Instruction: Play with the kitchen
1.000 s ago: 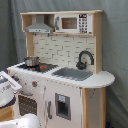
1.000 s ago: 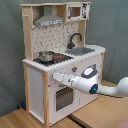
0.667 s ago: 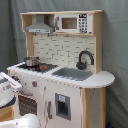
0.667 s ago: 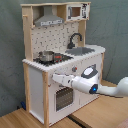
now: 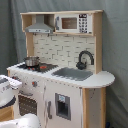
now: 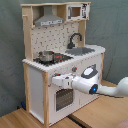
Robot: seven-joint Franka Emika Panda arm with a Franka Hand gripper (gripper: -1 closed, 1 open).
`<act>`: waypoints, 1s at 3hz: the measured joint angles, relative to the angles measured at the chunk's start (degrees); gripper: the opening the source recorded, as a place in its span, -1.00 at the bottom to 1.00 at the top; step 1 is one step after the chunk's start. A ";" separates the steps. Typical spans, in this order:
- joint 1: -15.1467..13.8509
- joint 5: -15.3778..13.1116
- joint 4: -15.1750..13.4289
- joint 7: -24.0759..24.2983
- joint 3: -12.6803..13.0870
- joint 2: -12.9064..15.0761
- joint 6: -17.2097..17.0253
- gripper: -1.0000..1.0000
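The kitchen (image 6: 65, 60) stands on the wooden tabletop, the gripper (image 6: 55, 81), finger state indiscernible, against its oven front; it should approach the knobs (image 6: 74, 69) slowly and squarely.

The kitchen (image 5: 60, 65) has matt white painted panels edged in pale, smooth wood. Its pot (image 5: 31, 61) looks like shiny metal, the faucet (image 5: 85, 59) glossy black, the sink (image 5: 75, 74) dull grey. The hood (image 6: 49, 21) seems matt grey, perhaps plastic. The arm (image 6: 95, 85) wears smooth, glossy white casing.
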 joint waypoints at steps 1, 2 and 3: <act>0.01 0.00 0.05 -5.87 0.02 0.00 -0.18 -1.00; 0.02 0.00 0.12 -11.74 0.05 0.00 -0.42 -1.00; 0.05 0.06 0.13 -12.74 0.15 0.03 -0.62 -1.00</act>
